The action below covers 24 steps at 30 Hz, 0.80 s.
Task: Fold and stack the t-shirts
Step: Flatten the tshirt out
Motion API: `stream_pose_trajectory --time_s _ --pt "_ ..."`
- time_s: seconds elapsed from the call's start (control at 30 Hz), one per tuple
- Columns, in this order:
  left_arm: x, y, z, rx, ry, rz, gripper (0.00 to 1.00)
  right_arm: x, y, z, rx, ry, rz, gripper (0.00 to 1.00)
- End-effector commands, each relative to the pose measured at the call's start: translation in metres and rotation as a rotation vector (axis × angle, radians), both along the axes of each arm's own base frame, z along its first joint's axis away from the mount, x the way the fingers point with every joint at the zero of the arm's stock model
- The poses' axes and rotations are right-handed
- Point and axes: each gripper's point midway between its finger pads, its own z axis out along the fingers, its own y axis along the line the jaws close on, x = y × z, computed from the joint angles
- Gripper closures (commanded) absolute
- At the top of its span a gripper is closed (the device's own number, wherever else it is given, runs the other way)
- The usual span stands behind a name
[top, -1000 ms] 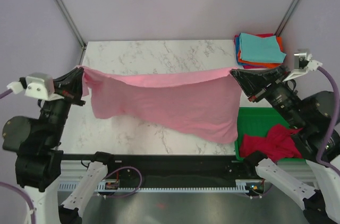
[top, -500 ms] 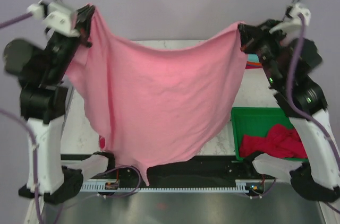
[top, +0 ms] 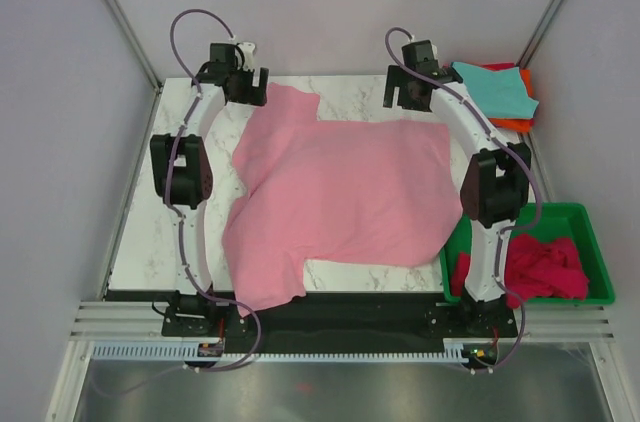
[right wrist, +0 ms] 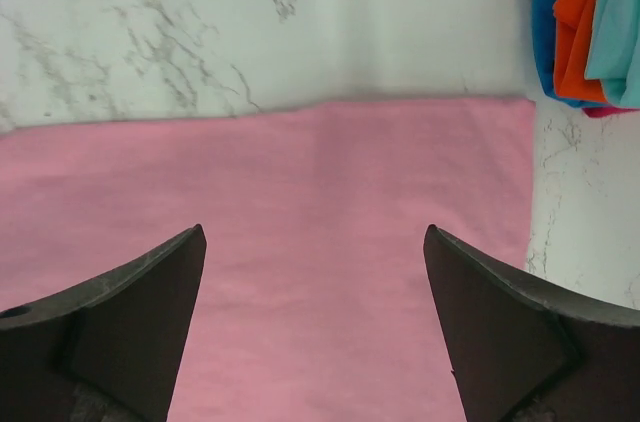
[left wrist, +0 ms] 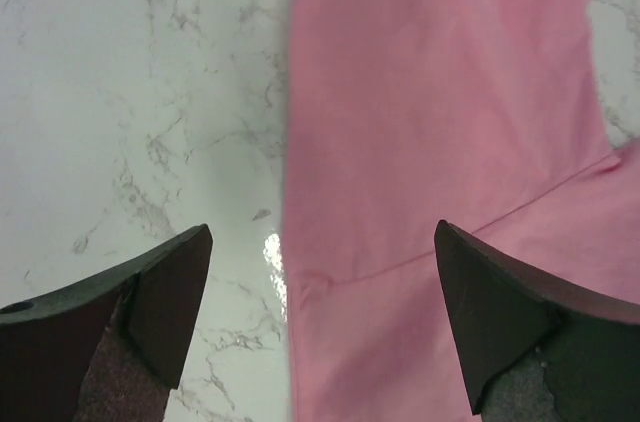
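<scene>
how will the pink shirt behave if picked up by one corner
Probably floppy: the pink shirt lies limp with soft wrinkles, so it should drape and sag. It looks thin, so likely light. Pushed across the marble table, it would probably bunch rather than slide whole.

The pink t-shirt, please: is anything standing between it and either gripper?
Nothing visible does. The left gripper and right gripper both hang open over the far edge of the pink t-shirt, with only cloth and bare marble table beneath. The folded stack sits apart at the far right corner.
</scene>
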Motion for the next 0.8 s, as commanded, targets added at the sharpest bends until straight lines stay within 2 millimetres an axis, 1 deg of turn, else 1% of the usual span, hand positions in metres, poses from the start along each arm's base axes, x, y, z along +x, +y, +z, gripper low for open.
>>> stream_pose_trajectory --time_s 0.0,0.07,0.1,0.17,0.2,0.23,0.27,0.3,0.33,0.37,0.4,0.43,0.47,0.5,0.53,0.57,0.6,0.63,0.67,0.73,0.77 --pt "0.014 0.012 0.131 -0.041 -0.258 0.15 0.01 0.001 0.009 0.123 0.073 -0.276 0.051 0.02" --pt "0.007 0.022 0.138 -0.028 -0.25 0.205 0.01 -0.002 0.013 0.124 0.097 -0.288 0.068 0.02" --pt "-0.001 0.028 0.144 -0.016 -0.249 0.239 0.04 -0.01 0.016 0.119 0.113 -0.275 0.077 0.02" --pt "-0.017 0.027 0.148 -0.018 -0.23 0.24 0.05 -0.016 0.026 0.115 0.16 -0.272 0.11 0.02" --pt "-0.034 0.026 0.144 -0.036 -0.204 0.253 0.06 -0.026 0.028 0.103 0.17 -0.243 0.123 0.02" --pt "-0.042 0.021 0.14 -0.037 -0.186 0.254 0.07 -0.031 0.032 0.098 0.185 -0.232 0.133 0.02" --pt "-0.051 0.021 0.133 -0.039 -0.164 0.263 0.07 -0.034 0.033 0.093 0.194 -0.23 0.131 0.02" --pt "-0.066 0.017 0.107 -0.042 -0.097 0.264 0.09 -0.043 0.033 0.075 0.199 -0.191 0.133 0.02" --pt "-0.077 0.011 0.109 -0.057 -0.09 0.263 0.1 -0.048 0.038 0.068 0.224 -0.175 0.145 0.02" --pt "-0.086 0.006 0.1 -0.069 -0.062 0.265 0.1 -0.051 0.039 0.06 0.234 -0.158 0.149 0.02" --pt "-0.1 -0.003 0.073 -0.091 0.011 0.251 0.14 -0.058 0.04 0.042 0.236 -0.116 0.15 0.02" --pt "-0.11 -0.016 0.069 -0.104 0.027 0.239 0.16 -0.06 0.04 0.033 0.235 -0.097 0.149 0.02" --pt "-0.12 -0.027 0.06 -0.121 0.059 0.216 0.17 -0.063 0.045 0.024 0.258 -0.073 0.167 0.02" --pt "-0.132 -0.036 0.037 -0.129 0.102 0.215 0.17 -0.067 0.046 0.011 0.261 -0.042 0.171 0.02" --pt "-0.141 -0.053 0.032 -0.136 0.108 0.182 0.17 -0.069 0.047 0.004 0.262 -0.025 0.176 0.02" --pt "-0.145 -0.06 0.022 -0.144 0.122 0.171 0.17 -0.07 0.049 -0.001 0.268 -0.013 0.185 0.02" --pt "-0.152 -0.066 0.004 -0.166 0.155 0.176 0.17 -0.07 0.049 -0.014 0.268 0.015 0.185 0.02" --pt "-0.154 -0.072 -0.003 -0.178 0.173 0.169 0.17 -0.07 0.051 -0.018 0.269 0.024 0.189 0.02" --pt "-0.155 -0.075 -0.019 -0.179 0.211 0.173 0.17 -0.07 0.051 -0.028 0.266 0.043 0.188 0.02" --pt "-0.152 -0.074 -0.032 -0.177 0.231 0.209 0.18 -0.069 0.054 -0.038 0.273 0.06 0.194 0.02" --pt "-0.148 -0.071 -0.048 -0.149 0.249 0.235 0.18 -0.067 0.054 -0.048 0.272 0.072 0.191 0.02"
